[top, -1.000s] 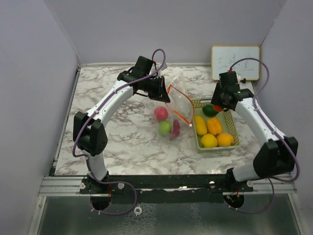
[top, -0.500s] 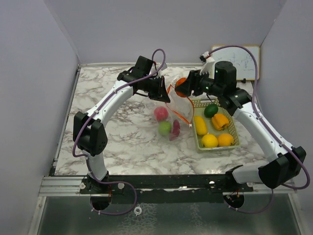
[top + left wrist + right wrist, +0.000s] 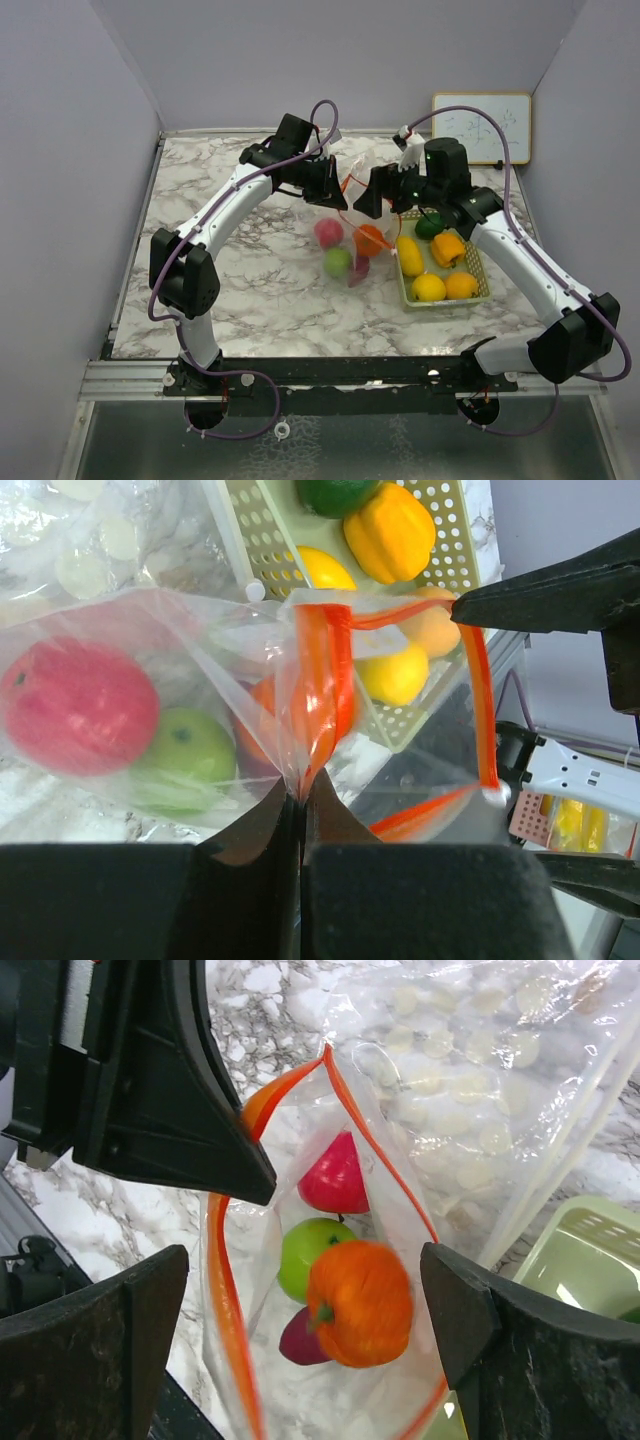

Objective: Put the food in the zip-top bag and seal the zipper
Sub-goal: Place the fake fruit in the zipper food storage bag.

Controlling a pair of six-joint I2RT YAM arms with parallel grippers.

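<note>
Now dropped — orange fruit [image 3: 360, 1302] inside bag [image 3: 470, 1080], right tool [image 3: 372, 200] apart, left tool [image 3: 303, 805] pinching bag rim.

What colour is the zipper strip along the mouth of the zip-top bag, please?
Orange-red; the zipper strip shows best in the right wrist view.

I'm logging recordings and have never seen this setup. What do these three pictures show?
Two robot arms are bolted at the near edge of a marble table. One picture looks down from above and behind; the other two come from wrist cameras. The left gripper is shut on the rim of a clear zip-top bag, holding its mouth open. The right gripper is open over that mouth, with an orange toy fruit in the bag below its fingers, touching neither. A red toy, a green apple and a purple piece lie in the bag. More toy food sits in the pale green basket.
</note>
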